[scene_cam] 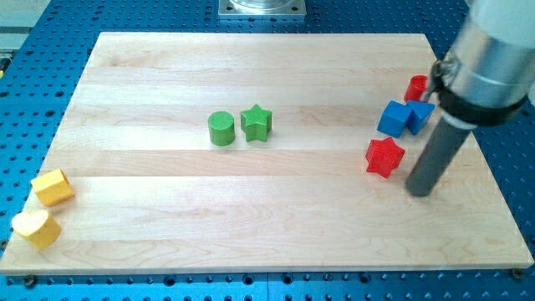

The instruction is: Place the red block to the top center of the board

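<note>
A red star block (384,156) lies on the wooden board (251,209) at the view's right. My tip (420,191) rests on the board just right of it and a little below, a small gap apart. A second red block (416,87) sits further up at the right edge, partly hidden by the arm's body. Two blue blocks (393,118) (419,115) lie side by side between the two red ones.
A green cylinder (221,129) and a green star (256,123) sit together left of the board's middle. Two yellow blocks (52,187) (36,228) lie at the bottom left corner. A metal mount (262,7) stands beyond the top edge.
</note>
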`<action>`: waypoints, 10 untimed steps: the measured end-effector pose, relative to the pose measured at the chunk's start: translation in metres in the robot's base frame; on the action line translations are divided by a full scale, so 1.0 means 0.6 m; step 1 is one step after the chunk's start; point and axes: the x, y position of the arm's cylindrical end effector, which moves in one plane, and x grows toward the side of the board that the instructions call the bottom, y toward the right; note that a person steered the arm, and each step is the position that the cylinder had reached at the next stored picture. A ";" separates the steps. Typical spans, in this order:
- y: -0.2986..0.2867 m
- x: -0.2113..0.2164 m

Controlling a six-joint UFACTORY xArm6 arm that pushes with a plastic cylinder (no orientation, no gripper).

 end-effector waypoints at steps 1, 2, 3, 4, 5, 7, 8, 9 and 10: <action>-0.038 -0.094; -0.054 -0.190; -0.085 -0.279; -0.115 -0.372; -0.105 -0.399; -0.144 -0.433; -0.240 -0.433; -0.237 -0.449; -0.102 -0.461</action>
